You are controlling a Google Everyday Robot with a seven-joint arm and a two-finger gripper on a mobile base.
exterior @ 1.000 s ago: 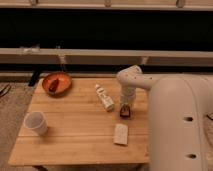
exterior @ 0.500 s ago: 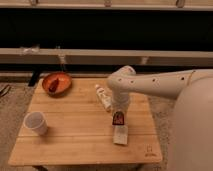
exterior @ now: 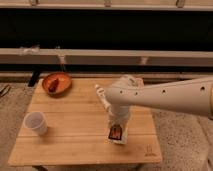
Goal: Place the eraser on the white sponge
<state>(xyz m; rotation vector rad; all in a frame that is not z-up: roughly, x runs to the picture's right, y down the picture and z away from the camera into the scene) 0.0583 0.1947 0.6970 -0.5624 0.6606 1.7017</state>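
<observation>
Gripper [exterior: 116,123] at eraser [exterior: 116,133], front-centre of wooden table [exterior: 60,147]

Arm [exterior: 165,97] comes in from the right & bends down mid-table; gripper is right at the eraser; clamped or loose: can't tell; eraser is over the white sponge [exterior: 123,140], pale sponge edge showing below & right of it; white bottle [exterior: 102,95] lies just behind the gripper; orange bowl [exterior: 56,82] back-left; white cup [exterior: 36,123] front-left, well apart.
</observation>
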